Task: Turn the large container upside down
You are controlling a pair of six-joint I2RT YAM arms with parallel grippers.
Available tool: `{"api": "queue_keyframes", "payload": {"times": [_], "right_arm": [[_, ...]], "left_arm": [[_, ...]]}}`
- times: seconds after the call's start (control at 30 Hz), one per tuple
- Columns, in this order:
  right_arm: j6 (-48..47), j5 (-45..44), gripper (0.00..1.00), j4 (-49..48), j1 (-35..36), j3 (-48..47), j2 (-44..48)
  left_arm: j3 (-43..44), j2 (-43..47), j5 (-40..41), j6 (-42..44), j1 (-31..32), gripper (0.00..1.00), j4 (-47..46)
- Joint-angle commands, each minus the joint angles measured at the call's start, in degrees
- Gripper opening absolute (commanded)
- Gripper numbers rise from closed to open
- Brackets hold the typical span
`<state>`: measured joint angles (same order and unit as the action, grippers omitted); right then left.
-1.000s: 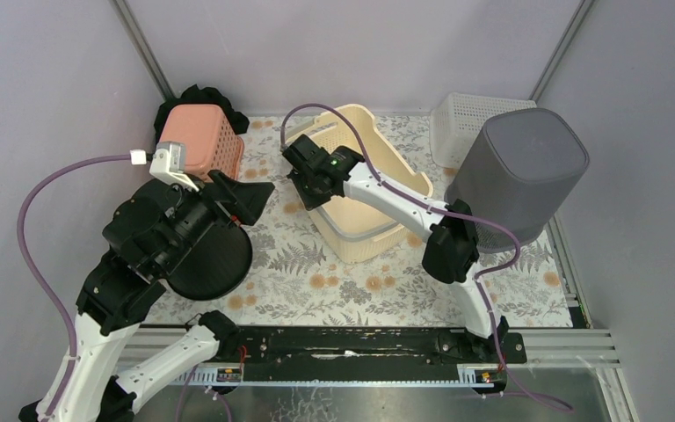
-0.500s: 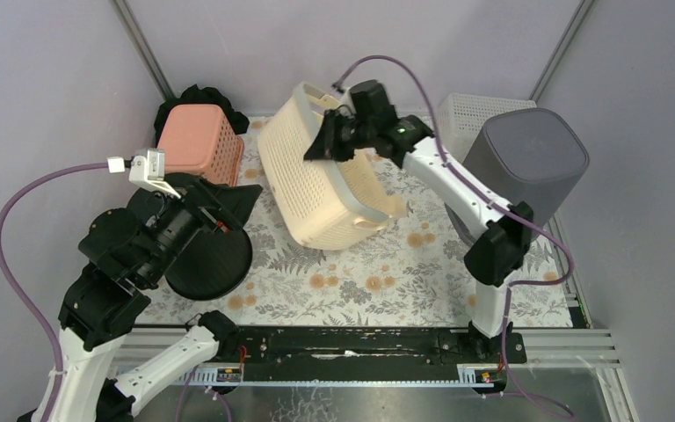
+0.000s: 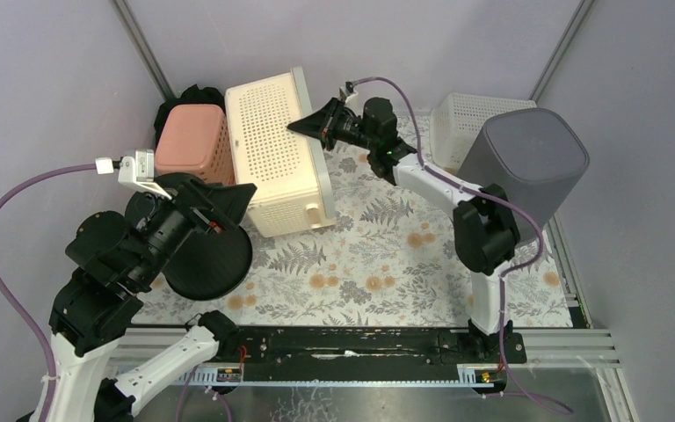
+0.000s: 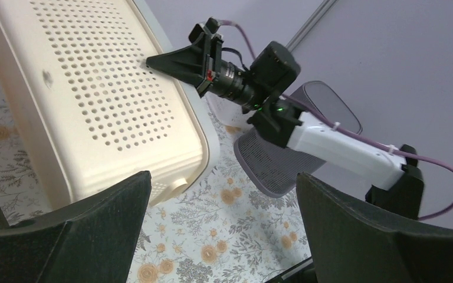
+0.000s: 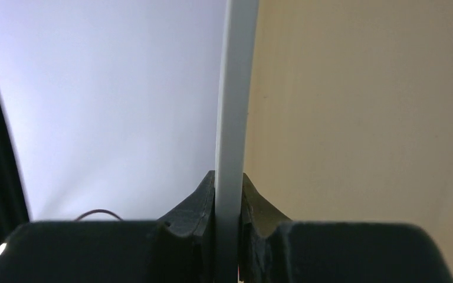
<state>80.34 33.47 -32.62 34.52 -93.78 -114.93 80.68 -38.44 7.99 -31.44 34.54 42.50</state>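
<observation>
pinching the pale rim of the large container (image 3: 272, 132), the right gripper (image 3: 304, 126) has its jaws nearly closed on that thin lip. the body lies on its side just beyond the fingertips, mouth toward the wrist. the left gripper (image 4: 223, 177) gapes wide and empty, container ahead of it; roughly half tipped, the mouth-down turn remains.

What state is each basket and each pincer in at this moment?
large cream basket, tipped on its side, not yet upside down
right pincer, shut on the large cream basket's rim
left pincer, open, holding nothing
pink basket, bottom up
</observation>
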Motion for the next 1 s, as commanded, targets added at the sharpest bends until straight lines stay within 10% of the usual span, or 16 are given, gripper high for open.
{"api": "queue_keyframes", "payload": {"times": [0.0, 0.4, 0.7, 0.97], "right_arm": [[16.67, -2.73, 0.00, -35.73, -0.62, -1.94, -3.17], [29.44, -17.60, 0.00, -64.41, -2.15, 4.78, -16.12], [25.96, -14.92, 0.00, -65.22, -4.59, 17.13, -14.94], [19.69, -7.89, 0.57, -63.16, -8.86, 30.82, -9.70]], "left_arm": [[1.56, -0.51, 0.94, 0.06, -0.17, 1.00, 0.12], [1.55, -1.79, 0.90, 0.15, -0.17, 1.00, -0.06], [0.39, -2.59, 0.50, -0.18, -0.15, 1.00, -1.28], [-1.24, -3.23, -0.10, -0.46, -0.18, 1.00, -2.48]]}}
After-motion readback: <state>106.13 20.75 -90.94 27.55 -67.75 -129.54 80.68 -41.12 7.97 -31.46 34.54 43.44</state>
